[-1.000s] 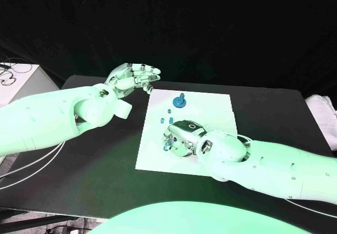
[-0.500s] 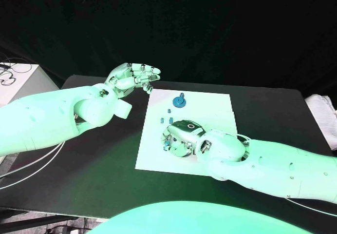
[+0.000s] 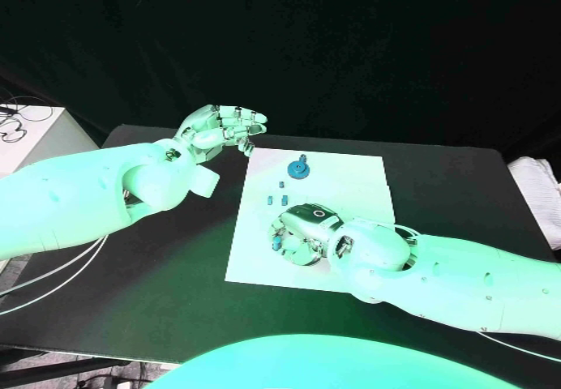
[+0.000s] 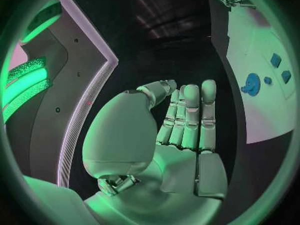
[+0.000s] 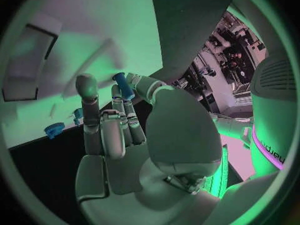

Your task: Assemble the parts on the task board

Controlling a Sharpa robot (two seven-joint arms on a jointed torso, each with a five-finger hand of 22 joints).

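The white task board point(image 3: 351, 174) lies in the middle of the black table. A blue gear point(image 3: 299, 168) stands near its far edge, with small blue parts point(image 3: 277, 197) a little nearer. My right hand point(image 3: 306, 231) hovers low over the board's near left part. In the right wrist view it pinches a blue peg point(image 5: 123, 85) between thumb and fingers. My left hand point(image 3: 222, 128) is raised beyond the board's far left corner. Its fingers point(image 4: 190, 115) are straight and side by side, and it holds nothing. The left wrist view also shows the gear point(image 4: 252, 83) on the board point(image 4: 262, 110).
A white box point(image 3: 35, 134) stands off the table's left side with cables beside it. A white cloth point(image 3: 537, 182) lies at the right edge. Bare black table point(image 3: 175, 267) stretches to the left of the board.
My right hand has shifted slightly nearer over the board, still with the peg. The left hand has stayed where it was.
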